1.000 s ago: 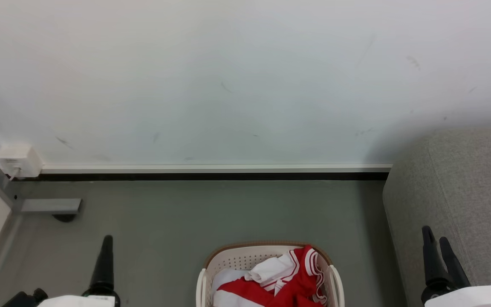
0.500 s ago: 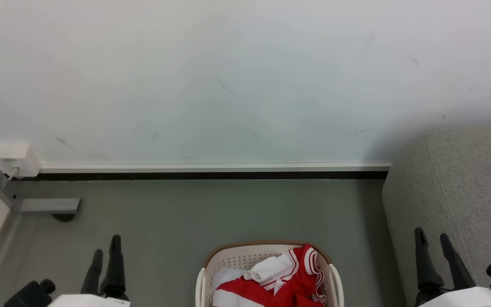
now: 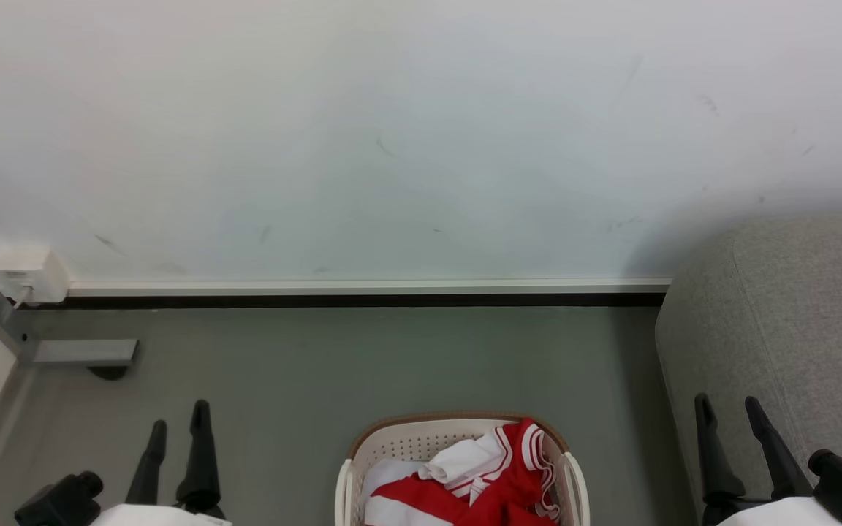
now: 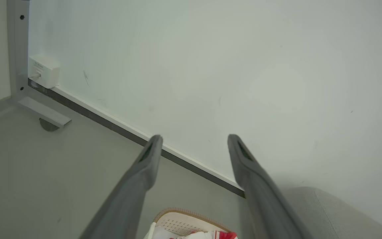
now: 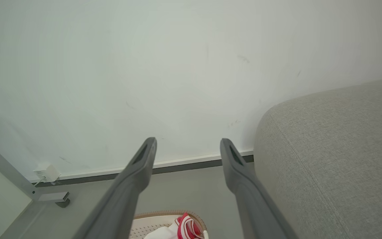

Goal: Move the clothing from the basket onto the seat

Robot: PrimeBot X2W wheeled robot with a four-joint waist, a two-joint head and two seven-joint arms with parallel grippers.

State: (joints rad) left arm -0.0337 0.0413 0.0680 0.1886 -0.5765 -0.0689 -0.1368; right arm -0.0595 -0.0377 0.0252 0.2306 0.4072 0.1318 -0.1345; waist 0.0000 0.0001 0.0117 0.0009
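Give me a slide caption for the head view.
Open left gripper and right gripper flank the basket holding the red jersey, sofa at right.

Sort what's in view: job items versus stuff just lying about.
Job:
red jersey
basket
sofa
pale cloth, under the jersey in the basket

Lying about:
white wall box
grey metal foot on the floor

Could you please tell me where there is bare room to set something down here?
The floor lies bare between the basket and the baseboard, and between the basket and the left pincer. The sofa shows bare fabric too. Inside the basket it is crowded: jersey and white cloth fill it.
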